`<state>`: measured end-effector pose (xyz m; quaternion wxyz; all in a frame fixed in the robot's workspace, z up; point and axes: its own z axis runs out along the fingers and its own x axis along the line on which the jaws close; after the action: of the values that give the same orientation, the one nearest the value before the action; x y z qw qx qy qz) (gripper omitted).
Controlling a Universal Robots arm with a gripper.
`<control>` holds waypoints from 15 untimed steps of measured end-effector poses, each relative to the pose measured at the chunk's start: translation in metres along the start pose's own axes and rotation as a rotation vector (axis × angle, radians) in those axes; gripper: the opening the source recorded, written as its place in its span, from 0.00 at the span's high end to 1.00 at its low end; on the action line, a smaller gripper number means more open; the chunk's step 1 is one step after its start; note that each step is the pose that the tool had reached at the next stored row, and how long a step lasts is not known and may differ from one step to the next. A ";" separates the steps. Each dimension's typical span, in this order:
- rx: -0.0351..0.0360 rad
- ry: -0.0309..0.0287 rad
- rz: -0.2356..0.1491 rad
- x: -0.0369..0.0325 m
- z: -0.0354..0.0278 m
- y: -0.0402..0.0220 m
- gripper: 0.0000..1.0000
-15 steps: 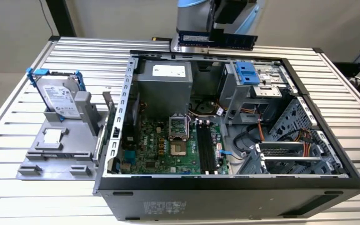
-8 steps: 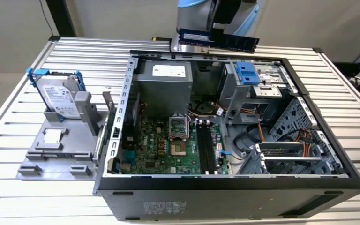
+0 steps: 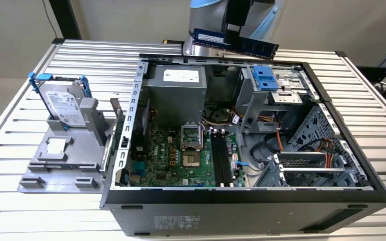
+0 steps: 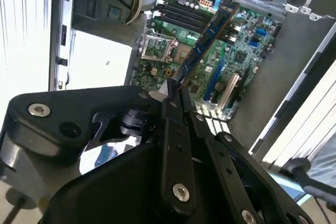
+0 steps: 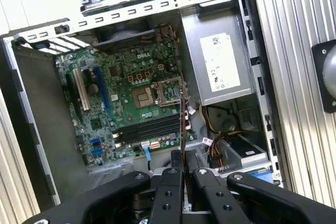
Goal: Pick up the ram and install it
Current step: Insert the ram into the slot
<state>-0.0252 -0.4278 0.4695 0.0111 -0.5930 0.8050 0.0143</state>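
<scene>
Exterior view, from its left: silver hard drive (image 3: 64, 103) stands upright in a grey stand (image 3: 62, 155) on the slatted table (image 3: 18, 211), just beside the open PC case (image 3: 247, 198). Inside lies the motherboard (image 3: 173, 160) w/ long black slots (image 3: 221, 159), which look unfilled. Above the case's far edge the gripper (image 3: 235, 34) is clamped on the ram (image 3: 250, 46), held tilted in the air, well apart from the slots. In the first wrist view the stick runs edge-on out from between the fingers; in the second its blue face shows at a slant. Judged progress: pick-up done, 1 of 2 steps; install not yet done.

Black screw-studded tool (image 5: 183, 157), silver-blue arm (image 3: 204, 26)
</scene>
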 end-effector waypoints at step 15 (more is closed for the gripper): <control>0.0085 -0.0023 0.244 0.0000 0.0000 0.0000 1.00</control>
<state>-0.0252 -0.4278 0.4695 0.0127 -0.4906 0.8712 0.0128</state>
